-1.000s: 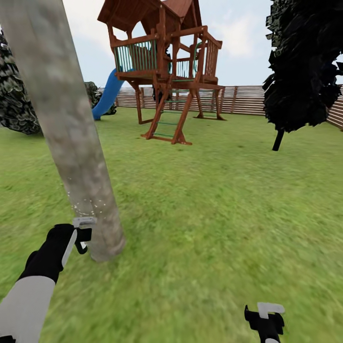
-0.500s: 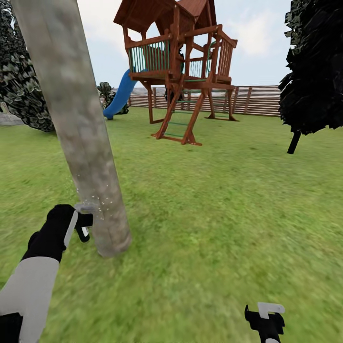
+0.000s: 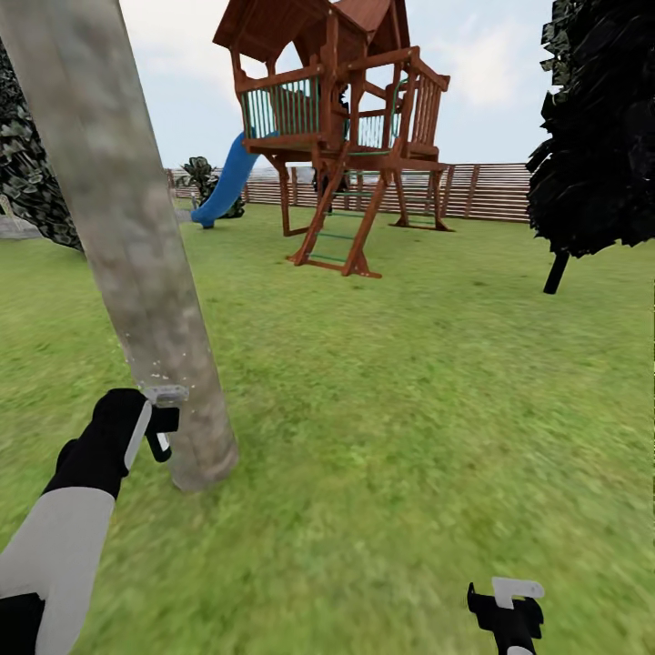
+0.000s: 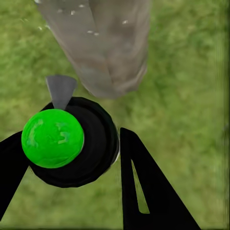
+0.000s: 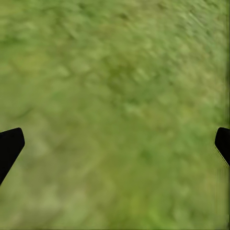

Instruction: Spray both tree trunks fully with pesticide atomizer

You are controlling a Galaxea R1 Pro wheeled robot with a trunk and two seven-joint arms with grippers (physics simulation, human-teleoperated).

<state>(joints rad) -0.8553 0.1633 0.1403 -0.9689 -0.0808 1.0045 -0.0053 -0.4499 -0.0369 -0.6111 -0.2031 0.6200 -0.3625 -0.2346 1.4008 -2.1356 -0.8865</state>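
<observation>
Sprayer (image 4: 72, 143): dark bottle w/ green round top, clamped between left gripper (image 3: 160, 428) fingers, nozzle aimed at trunk.
Trunk (image 3: 127, 246): thick grey-beige column, leaning, just beside left gripper; whitish specks (image 3: 168, 371) low on it, upper bark bare.
Right gripper (image 5: 115, 143): fingers spread wide, nothing held, hangs over grass (image 3: 409, 409).
Step tip: prob. keep nozzle square on bark, sweep upward, then work round the sides.
Room: open lawn right of trunk, playhouse (image 3: 337, 136) and fence (image 3: 482, 191) well apart; dark tree (image 3: 596, 127) far right.
</observation>
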